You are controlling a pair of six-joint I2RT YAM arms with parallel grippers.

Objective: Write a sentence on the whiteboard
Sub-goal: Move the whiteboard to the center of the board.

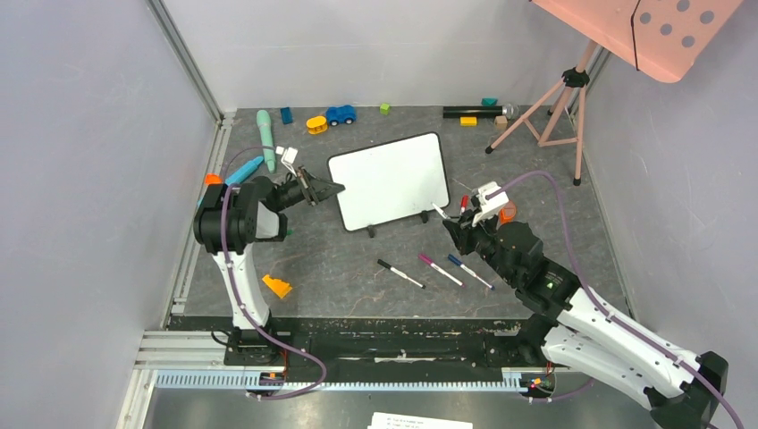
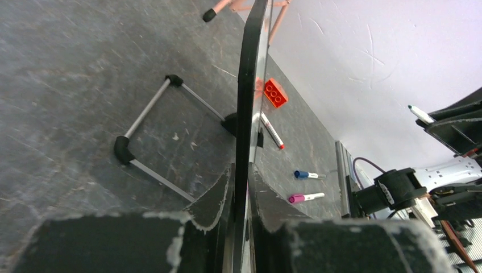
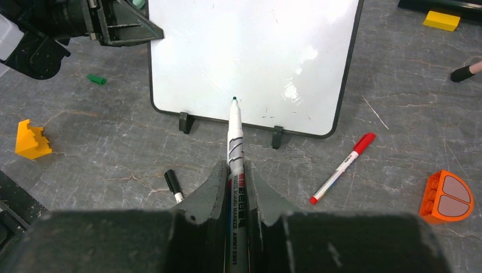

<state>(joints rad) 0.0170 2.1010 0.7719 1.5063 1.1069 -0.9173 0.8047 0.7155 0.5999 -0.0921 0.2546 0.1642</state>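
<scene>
Pinching the whiteboard [image 1: 389,179] edge, left claw [image 2: 241,182]; uncapped marker [image 3: 235,133] in right claw [image 3: 234,176]

Blue toy car [image 1: 341,114], pink tripod [image 1: 536,112], yellow wedge block [image 1: 277,286]

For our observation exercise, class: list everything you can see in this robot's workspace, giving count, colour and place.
whiteboard: one, white, black frame, blank, table centre
loose markers: four; black marker, purple marker, blue marker before the board, red marker at its right corner
toy car: one, blue, far edge
small blocks: several, mixed colours, mostly far edge
wedge block: one, yellow-orange, near left
tripod: one, pink, far right
dotted panel: one, pink, far right corner
left gripper: one, black, shut on the whiteboard's left edge
right gripper: one, black, shut on a green-tipped held marker aimed at the board
</scene>
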